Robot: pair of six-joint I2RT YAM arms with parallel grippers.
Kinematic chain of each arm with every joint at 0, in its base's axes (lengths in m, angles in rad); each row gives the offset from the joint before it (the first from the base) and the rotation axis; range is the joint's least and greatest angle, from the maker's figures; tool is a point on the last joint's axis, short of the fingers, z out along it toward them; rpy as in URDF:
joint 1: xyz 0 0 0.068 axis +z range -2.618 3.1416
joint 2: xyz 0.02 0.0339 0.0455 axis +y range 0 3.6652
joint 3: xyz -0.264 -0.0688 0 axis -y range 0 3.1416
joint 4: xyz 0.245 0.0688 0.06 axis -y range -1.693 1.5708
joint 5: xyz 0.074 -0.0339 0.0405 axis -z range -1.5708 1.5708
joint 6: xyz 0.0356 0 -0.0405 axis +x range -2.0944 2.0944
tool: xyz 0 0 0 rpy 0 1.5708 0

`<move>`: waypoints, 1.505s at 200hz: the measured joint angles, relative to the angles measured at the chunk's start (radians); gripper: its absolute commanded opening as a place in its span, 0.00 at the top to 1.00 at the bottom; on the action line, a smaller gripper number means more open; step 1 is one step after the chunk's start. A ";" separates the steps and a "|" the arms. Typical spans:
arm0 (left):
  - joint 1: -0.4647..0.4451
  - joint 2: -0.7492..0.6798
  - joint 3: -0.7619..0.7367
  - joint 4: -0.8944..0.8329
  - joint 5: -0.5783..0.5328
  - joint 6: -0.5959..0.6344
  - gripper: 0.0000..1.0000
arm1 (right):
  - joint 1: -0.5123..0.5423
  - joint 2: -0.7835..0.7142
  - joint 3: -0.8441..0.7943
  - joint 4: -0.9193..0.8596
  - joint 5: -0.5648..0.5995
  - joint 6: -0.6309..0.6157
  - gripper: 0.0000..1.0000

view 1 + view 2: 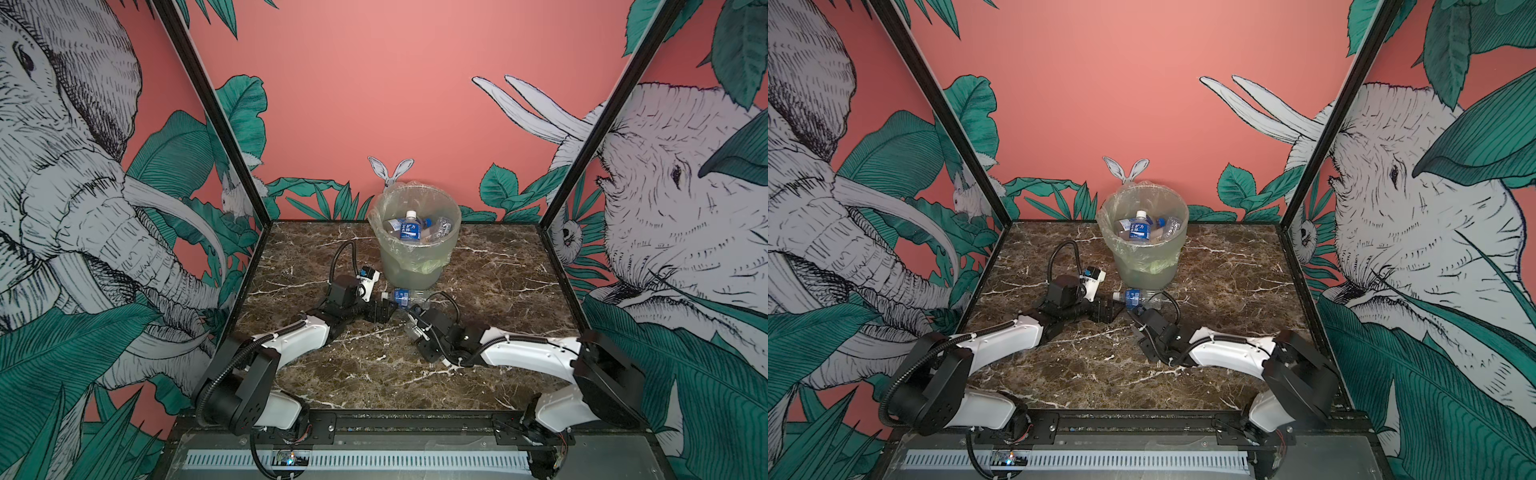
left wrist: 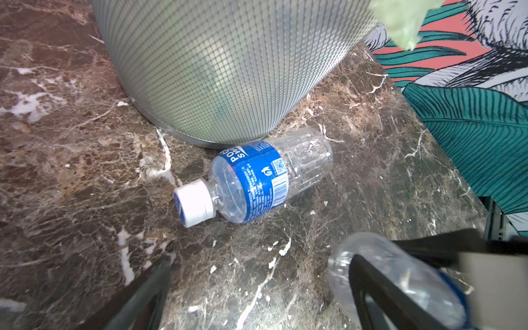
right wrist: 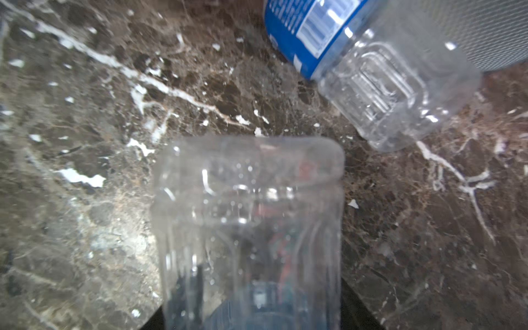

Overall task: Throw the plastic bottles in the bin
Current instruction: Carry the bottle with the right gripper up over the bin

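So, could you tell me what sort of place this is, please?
Most likely a robot test booth: a left arm and right arm are mounted at the front of a marble-patterned table, boxed in by black posts and walls printed with elephants and leaves.

Bin upright on counter, bag-lined, several bottles inside. Blue-labelled, white-capped bottle lies on its side, touching bin's foot. Second clear bottle near it.

Left hand spread, right hand clamped.
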 measured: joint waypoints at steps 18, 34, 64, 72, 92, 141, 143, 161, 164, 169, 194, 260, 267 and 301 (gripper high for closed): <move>0.000 0.005 0.000 0.003 0.002 -0.001 0.03 | 0.016 -0.098 -0.072 0.035 0.029 0.019 0.57; 0.000 0.007 0.000 0.008 0.006 -0.004 0.03 | 0.024 -0.182 -0.127 0.049 0.055 0.035 0.59; 0.000 0.014 0.000 0.020 0.009 -0.011 0.03 | 0.031 -0.340 -0.196 0.052 0.108 0.053 0.61; 0.000 0.014 0.000 0.020 0.010 -0.011 0.03 | 0.032 -0.381 -0.203 0.048 0.121 0.056 0.62; 0.000 0.014 0.000 0.024 0.010 -0.012 0.03 | 0.032 -0.472 -0.196 0.031 0.151 0.060 0.63; 0.000 0.014 0.000 0.026 0.010 -0.015 0.03 | 0.033 -0.577 -0.079 -0.090 0.225 0.055 0.67; 0.000 0.014 0.000 0.026 0.010 -0.015 0.03 | 0.033 -0.578 -0.072 -0.098 0.229 0.055 0.67; 0.000 0.014 0.000 0.026 0.010 -0.017 0.03 | 0.033 -0.573 0.016 -0.163 0.277 0.053 0.67; 0.000 0.014 0.000 0.026 0.010 -0.018 0.03 | 0.033 -0.569 0.032 -0.173 0.285 0.052 0.67; 0.000 0.014 0.000 0.026 0.010 -0.018 0.03 | 0.033 -0.563 0.061 -0.189 0.297 0.050 0.67; 0.000 0.014 0.000 0.026 0.013 -0.018 0.03 | 0.032 -0.509 0.209 -0.251 0.358 0.032 0.69; 0.000 0.033 0.001 0.026 0.028 -0.018 0.03 | -0.194 -0.066 0.866 -0.350 0.303 -0.068 0.56; 0.000 0.033 0.002 0.026 0.028 -0.018 0.03 | -0.225 0.004 0.965 -0.355 0.280 -0.077 0.40; 0.000 0.033 0.002 0.024 0.026 -0.016 0.03 | -0.330 0.470 1.621 -0.472 0.216 -0.098 0.01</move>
